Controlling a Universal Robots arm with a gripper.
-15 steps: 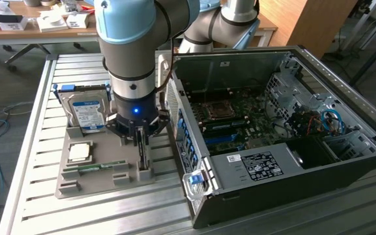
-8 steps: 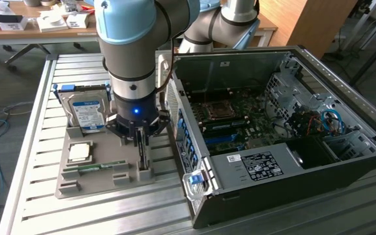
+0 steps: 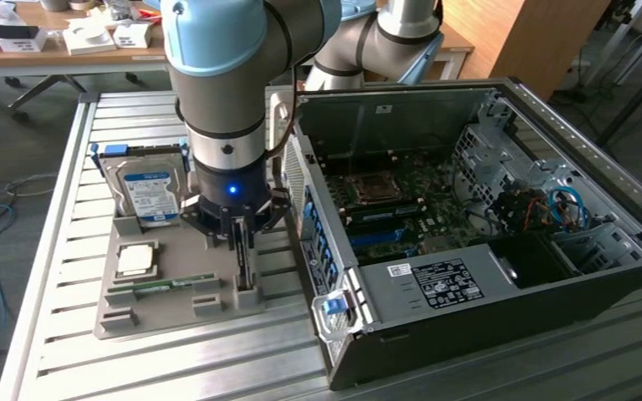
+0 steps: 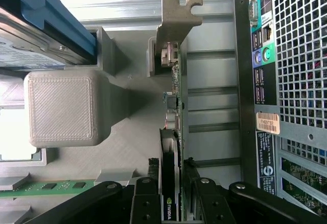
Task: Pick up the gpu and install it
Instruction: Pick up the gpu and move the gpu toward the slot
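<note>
Aluminium slats form the bench (image 3: 59, 276) under the hand (image 3: 238, 251). An open computer case (image 3: 466, 288) lies just beside the hand, on the exterior view's right. Below the hand sits a grey tray (image 3: 170, 311), with a hard drive (image 3: 151, 188) upright to the exterior view's left. The hand is closed narrowly on the gpu (image 4: 173, 98), its fingers (image 4: 191, 175) against both faces. The gpu stands on edge in its tray slot. A processor (image 3: 137, 261) and a memory stick (image 3: 165, 286) lie nearby, apart from the hand.
</note>
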